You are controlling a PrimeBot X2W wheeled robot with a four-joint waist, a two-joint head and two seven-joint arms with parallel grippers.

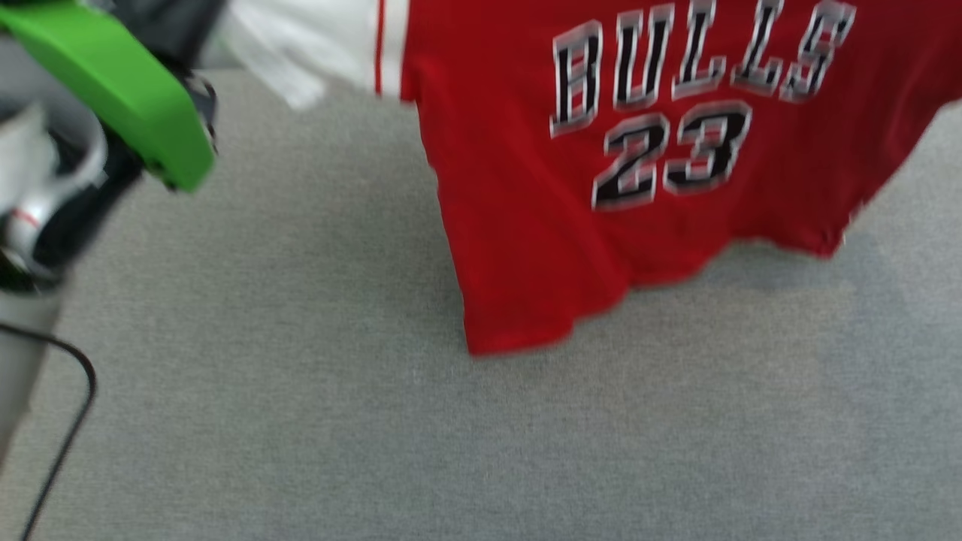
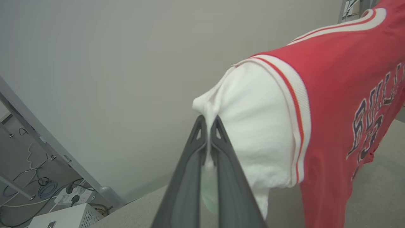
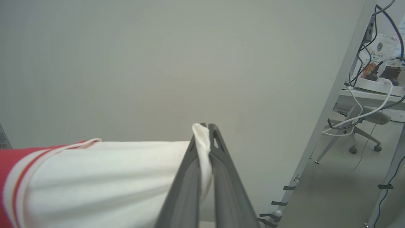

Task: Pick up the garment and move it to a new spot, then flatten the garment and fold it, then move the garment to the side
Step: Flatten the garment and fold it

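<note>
The jersey [image 1: 541,225] hangs in the air, stretched wide between the two arms and held by its sleeves. Its red body is smooth, slightly shiny knit, with black "BULLS 23" in blocky, white-edged letters across the chest. The hem droops in soft waves over the counter [image 1: 301,421], a flat grey top with a fine, felt-like nap. The lowest corner comes down close to that surface, and I cannot tell whether it touches.

The left gripper [image 2: 208,122] has its long, dark, tapering fingers pressed together on a pinch of the white sleeve [image 2: 253,133]. The cloth bunches into a small puff above the tips. Ribbed white trim with a thin red stripe [image 2: 297,120] edges the armhole where the sleeve meets the red.

The right gripper [image 3: 204,126] is likewise clamped on the other sleeve [image 3: 110,177], a fold of white fabric squeezed up between the matte fingers, the sleeve pulled taut and lightly creased.

A glossy green cover [image 1: 128,90] on the robot's left arm shows beside the jersey, with a thin black cable [image 1: 75,421] curving below it. Behind is a plain pale wall [image 2: 126,63].
</note>
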